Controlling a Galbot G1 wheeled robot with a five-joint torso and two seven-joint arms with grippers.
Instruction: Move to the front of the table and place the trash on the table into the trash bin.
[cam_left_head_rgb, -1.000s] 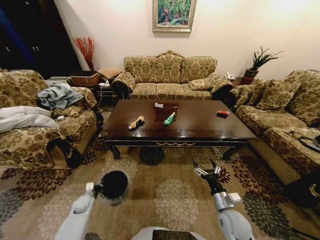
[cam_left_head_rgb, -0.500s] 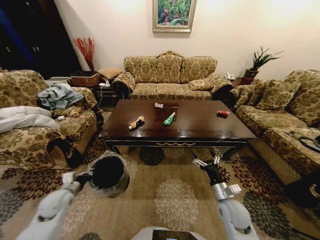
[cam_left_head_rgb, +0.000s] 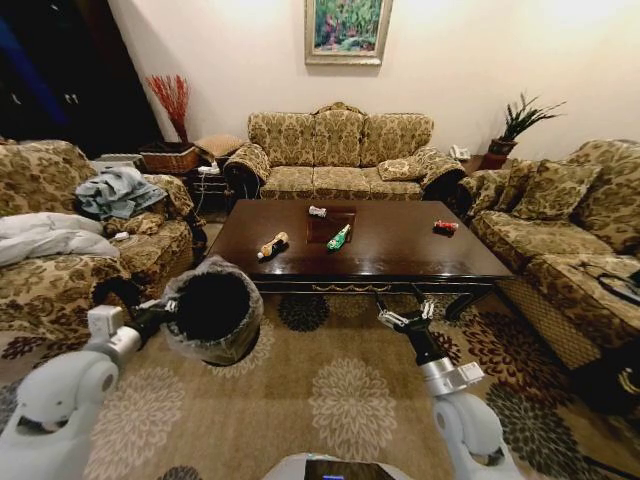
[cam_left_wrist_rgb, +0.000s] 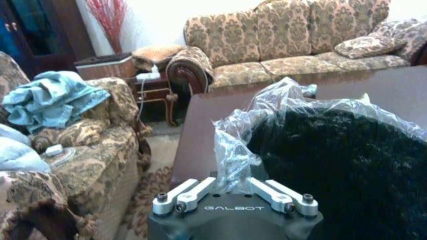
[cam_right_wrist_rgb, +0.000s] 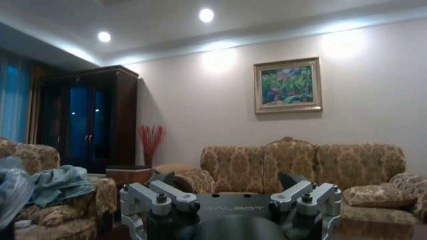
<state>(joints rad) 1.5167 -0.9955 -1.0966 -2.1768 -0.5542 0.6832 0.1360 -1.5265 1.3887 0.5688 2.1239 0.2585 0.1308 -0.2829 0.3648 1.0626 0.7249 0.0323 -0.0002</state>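
Observation:
The table (cam_left_head_rgb: 400, 255) stands ahead of me, between three sofas. On it lie the trash pieces: a tan-and-dark bottle-like piece (cam_left_head_rgb: 272, 244), a green wrapper (cam_left_head_rgb: 339, 237), a white scrap (cam_left_head_rgb: 317, 211) and a red piece (cam_left_head_rgb: 446, 227). My left gripper (cam_left_head_rgb: 167, 312) is shut on the rim of the black trash bin (cam_left_head_rgb: 212, 308) and holds it in the air, left of the table's front edge. The left wrist view shows this gripper (cam_left_wrist_rgb: 233, 183) pinching the clear bag at the trash bin (cam_left_wrist_rgb: 333, 165) rim. My right gripper (cam_left_head_rgb: 403, 312) hangs open before the table's front edge, nothing in it (cam_right_wrist_rgb: 227, 180).
Patterned sofas flank the table on the left (cam_left_head_rgb: 80, 260), at the back (cam_left_head_rgb: 340, 150) and on the right (cam_left_head_rgb: 570, 240). Clothes (cam_left_head_rgb: 115, 190) lie on the left sofa. A woven basket (cam_left_head_rgb: 170, 157) and a potted plant (cam_left_head_rgb: 515, 125) stand in the far corners. Flowered carpet (cam_left_head_rgb: 350, 400) lies between me and the table.
My left arm has lifted the trash bin higher and swung out to the left. The right gripper has risen a little toward the table's front edge. The trash has not moved.

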